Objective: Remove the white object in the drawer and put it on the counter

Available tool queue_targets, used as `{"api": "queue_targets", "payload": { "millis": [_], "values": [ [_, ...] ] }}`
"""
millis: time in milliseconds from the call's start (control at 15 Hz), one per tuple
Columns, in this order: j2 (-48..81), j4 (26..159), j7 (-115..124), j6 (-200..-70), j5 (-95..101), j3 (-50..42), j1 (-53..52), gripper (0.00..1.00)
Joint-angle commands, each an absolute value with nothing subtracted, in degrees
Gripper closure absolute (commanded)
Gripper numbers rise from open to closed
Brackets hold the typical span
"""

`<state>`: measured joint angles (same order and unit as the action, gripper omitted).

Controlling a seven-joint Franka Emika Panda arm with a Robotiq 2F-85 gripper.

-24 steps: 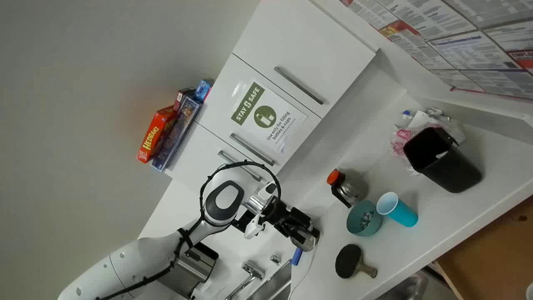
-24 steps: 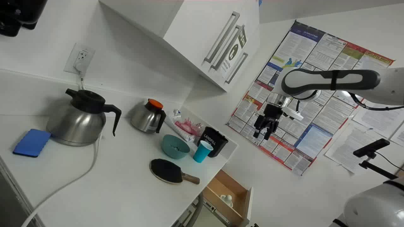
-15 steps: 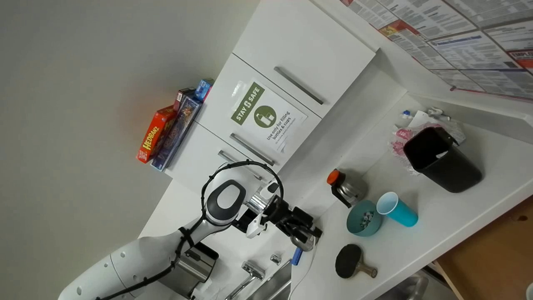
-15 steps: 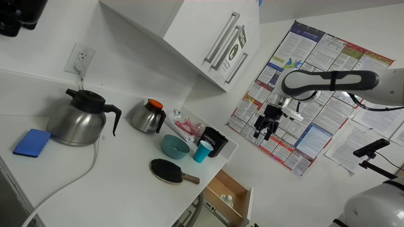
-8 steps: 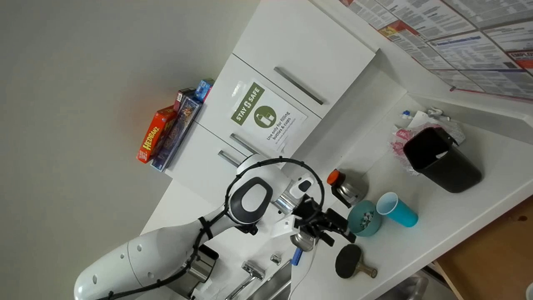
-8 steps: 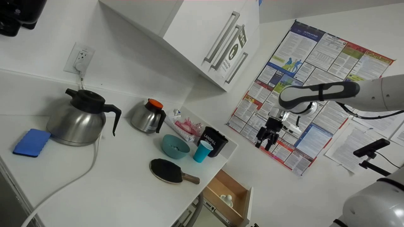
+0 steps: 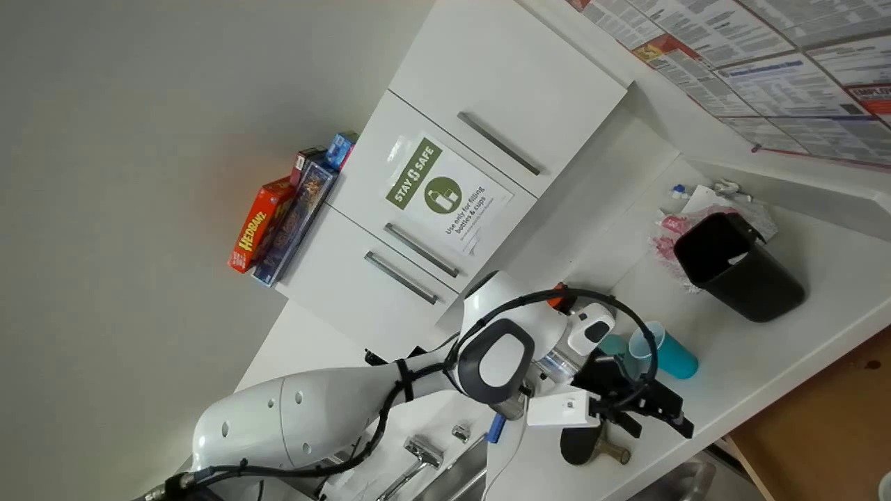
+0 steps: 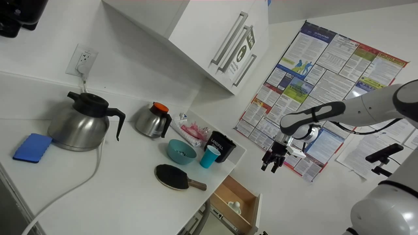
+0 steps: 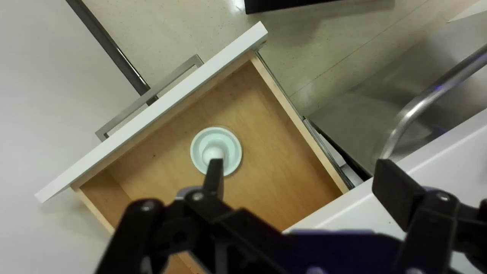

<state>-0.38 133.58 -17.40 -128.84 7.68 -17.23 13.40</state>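
Note:
The white object (image 9: 213, 152) is round, with a dish-like rim and a central knob. It sits in the open wooden drawer (image 9: 274, 163). In an exterior view, the white object (image 8: 234, 206) lies inside the drawer (image 8: 258, 213); in an exterior view only a sliver of the white object (image 7: 885, 487) shows at the frame edge. The white counter (image 9: 342, 213) borders the drawer. My gripper (image 9: 299, 163) is open and empty; its left finger overlaps the white object's lower edge in the wrist view. In both exterior views the gripper (image 7: 661, 428) (image 8: 268, 168) is in the air, apart from the object.
On the counter (image 8: 114, 199) stand a paddle (image 8: 171, 177), a teal bowl (image 8: 181, 152), a blue cup (image 8: 209, 157), a black bin (image 8: 221, 147), two metal pots (image 8: 80, 127) (image 8: 150, 124) and a blue pad (image 8: 32, 147). Cabinets (image 8: 202, 39) hang above. A metal bar (image 9: 414, 108) is beside the drawer.
The arm was nearly still at first, then moved right and down in an exterior view, toward the drawer side, and lower in both. The white object and drawer have not moved.

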Motion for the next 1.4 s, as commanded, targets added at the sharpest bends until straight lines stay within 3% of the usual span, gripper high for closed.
{"api": "queue_targets", "payload": {
  "millis": [0, 400, 867, 1333],
  "values": [
    [0.3, 133.5, -17.4, -129.1, 7.7, -16.6, 14.3, 0.0],
    [4.2, 132.3, -19.0, -134.8, 7.9, -16.4, 14.4, 0.0],
    [18.7, 127.6, -37.6, -147.6, 3.3, -13.9, 19.0, 0.0],
    [33.7, 117.6, -49.9, -149.7, 5.0, -10.7, 26.9, 0.0]
  ]
}}
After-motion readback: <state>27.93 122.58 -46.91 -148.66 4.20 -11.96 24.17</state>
